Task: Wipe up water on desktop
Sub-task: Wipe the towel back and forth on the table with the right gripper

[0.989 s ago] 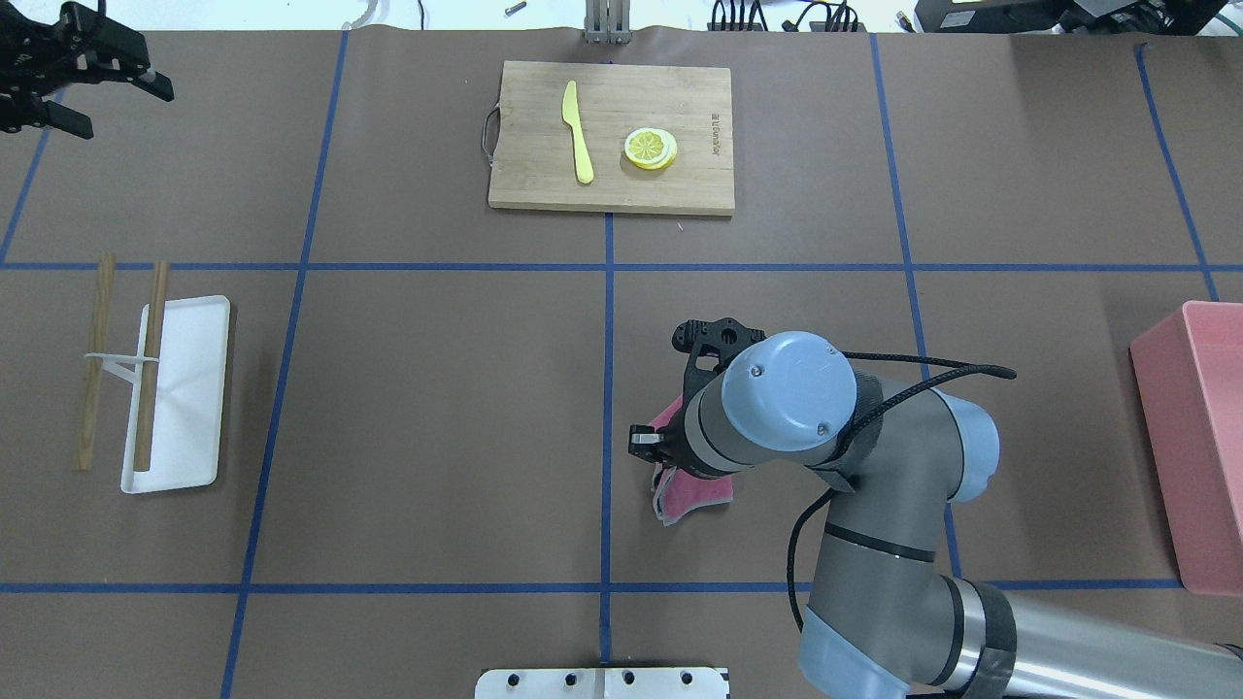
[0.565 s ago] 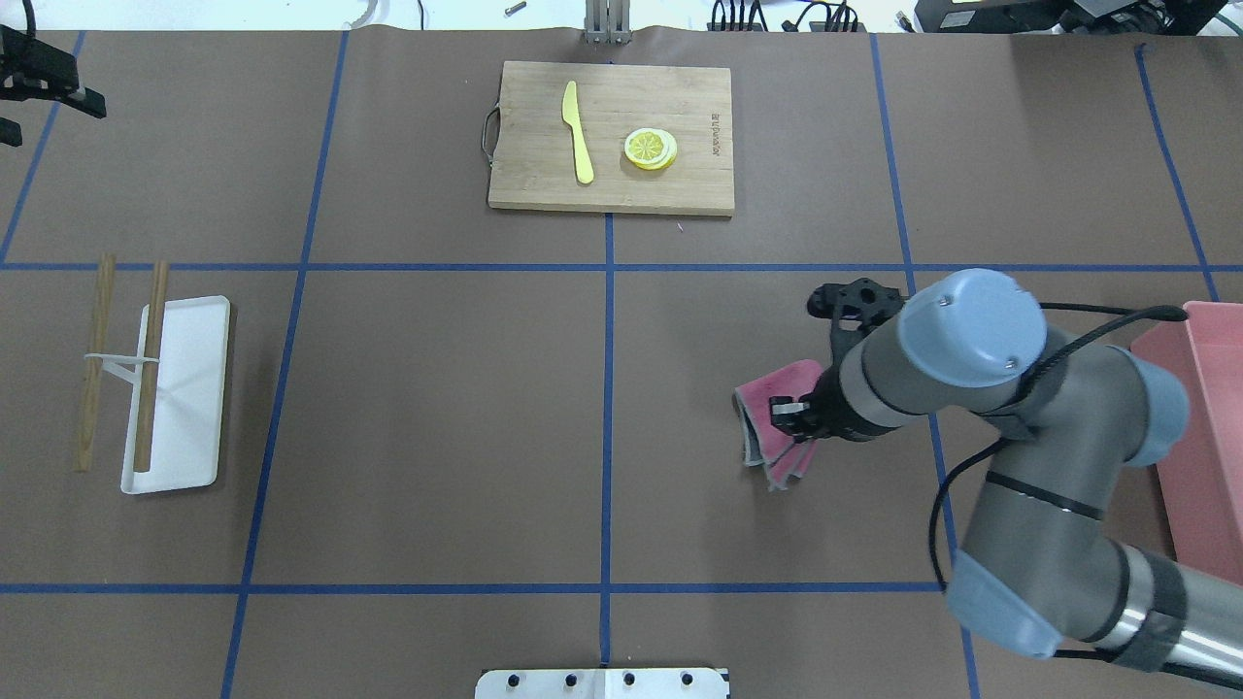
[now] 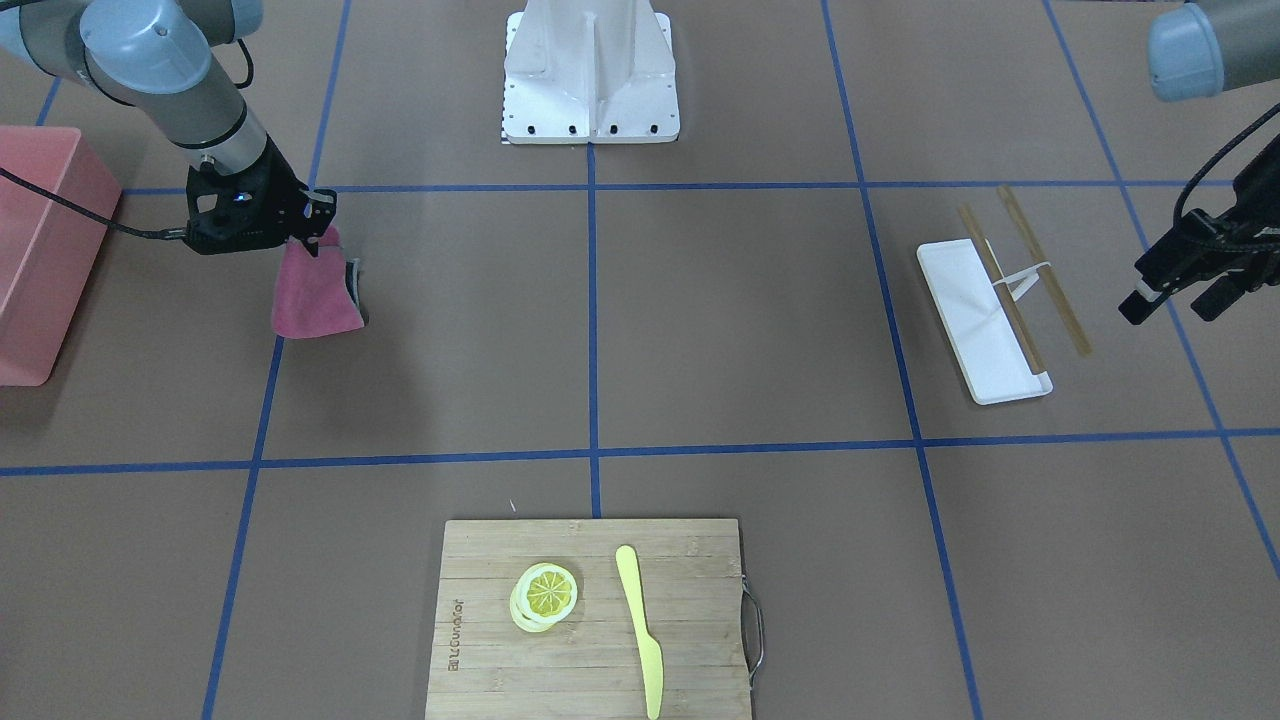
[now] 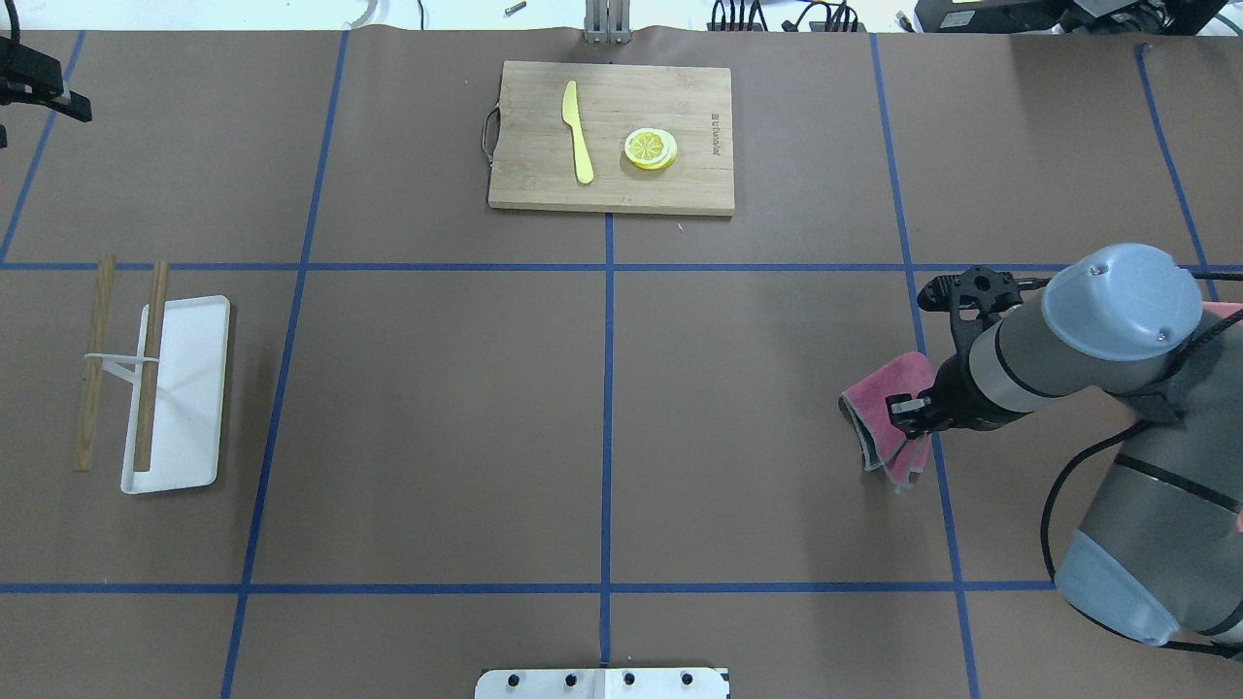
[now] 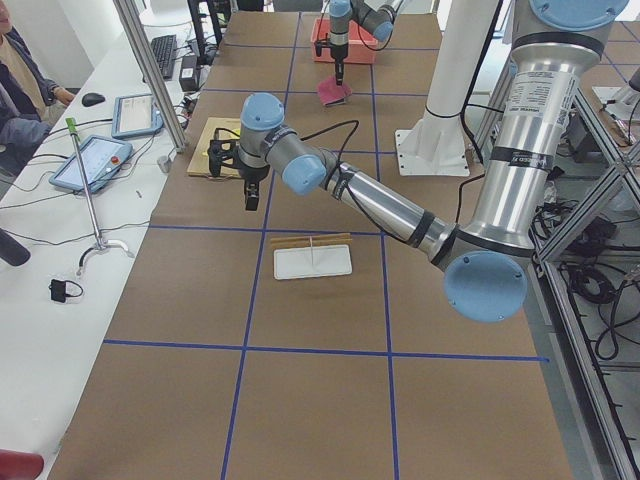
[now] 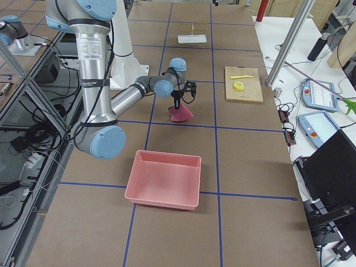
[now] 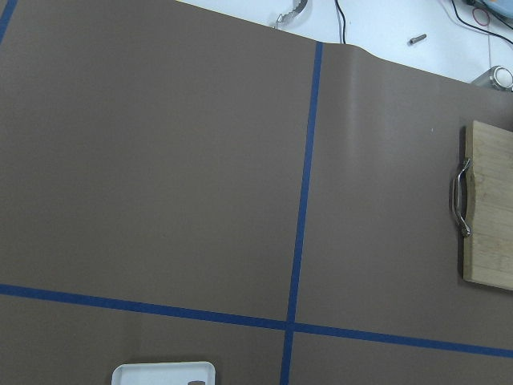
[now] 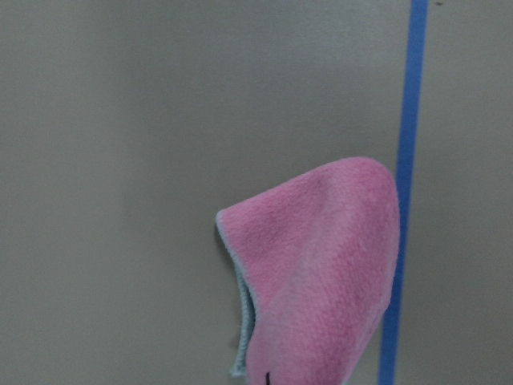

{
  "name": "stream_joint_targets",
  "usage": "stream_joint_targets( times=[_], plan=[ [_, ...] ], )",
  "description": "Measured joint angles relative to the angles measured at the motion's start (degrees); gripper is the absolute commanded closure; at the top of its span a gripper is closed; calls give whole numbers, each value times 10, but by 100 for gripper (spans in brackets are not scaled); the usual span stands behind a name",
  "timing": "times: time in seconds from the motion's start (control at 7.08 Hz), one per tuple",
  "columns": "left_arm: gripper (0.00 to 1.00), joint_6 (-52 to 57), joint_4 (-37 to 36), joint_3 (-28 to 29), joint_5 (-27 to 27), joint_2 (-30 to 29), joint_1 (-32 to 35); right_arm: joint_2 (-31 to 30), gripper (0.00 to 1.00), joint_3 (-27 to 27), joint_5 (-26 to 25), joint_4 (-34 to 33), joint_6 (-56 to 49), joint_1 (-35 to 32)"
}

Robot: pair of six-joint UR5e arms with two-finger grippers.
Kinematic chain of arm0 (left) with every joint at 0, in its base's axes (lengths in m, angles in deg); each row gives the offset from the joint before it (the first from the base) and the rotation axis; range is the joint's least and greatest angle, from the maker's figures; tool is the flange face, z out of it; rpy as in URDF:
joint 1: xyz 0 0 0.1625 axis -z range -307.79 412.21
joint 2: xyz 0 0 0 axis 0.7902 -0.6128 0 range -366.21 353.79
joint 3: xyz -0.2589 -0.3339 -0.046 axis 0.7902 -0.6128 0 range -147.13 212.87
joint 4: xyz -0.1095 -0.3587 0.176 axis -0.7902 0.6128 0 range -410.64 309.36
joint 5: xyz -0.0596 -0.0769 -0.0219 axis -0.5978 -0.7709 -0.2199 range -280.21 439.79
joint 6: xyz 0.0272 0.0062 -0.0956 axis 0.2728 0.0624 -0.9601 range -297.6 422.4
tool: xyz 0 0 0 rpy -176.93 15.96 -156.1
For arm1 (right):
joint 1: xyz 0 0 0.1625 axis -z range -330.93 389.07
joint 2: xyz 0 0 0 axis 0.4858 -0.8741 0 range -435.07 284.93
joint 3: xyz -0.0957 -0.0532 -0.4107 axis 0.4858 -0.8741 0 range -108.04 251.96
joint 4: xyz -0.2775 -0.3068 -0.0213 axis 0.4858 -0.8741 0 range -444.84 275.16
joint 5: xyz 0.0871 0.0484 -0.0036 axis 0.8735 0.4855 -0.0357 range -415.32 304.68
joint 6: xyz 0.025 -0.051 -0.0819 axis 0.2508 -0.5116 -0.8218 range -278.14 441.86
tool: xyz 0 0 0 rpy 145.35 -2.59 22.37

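Two black fingers of the right gripper (image 4: 911, 413) pinch a folded pink fleece cloth (image 4: 879, 398). It hangs over the matte brown desktop (image 4: 437, 437), well apart from the pale bamboo cutting board (image 4: 529, 136) and nearer the robot. The left gripper (image 3: 1168, 305) is spread and empty, far off the board's opposite side.

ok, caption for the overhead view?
Right end effector grips a pink cloth at the desktop's right side; cutting board, knife and lemon slices at the far edge.
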Motion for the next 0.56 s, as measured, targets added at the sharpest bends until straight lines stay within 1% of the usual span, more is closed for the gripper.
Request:
stream_joint_targets(
  times=[0.28, 0.42, 0.56],
  plan=[
    [2, 0, 0, 1, 0, 0, 1, 80, 100, -18, -30, -2, 109, 69],
    [2, 1, 0, 2, 0, 0, 1, 127, 100, -36, -48, -3, 159, 99],
    [2, 1, 0, 1, 0, 0, 2, 167, 100, -60, -63, -3, 187, 112]
  ],
)
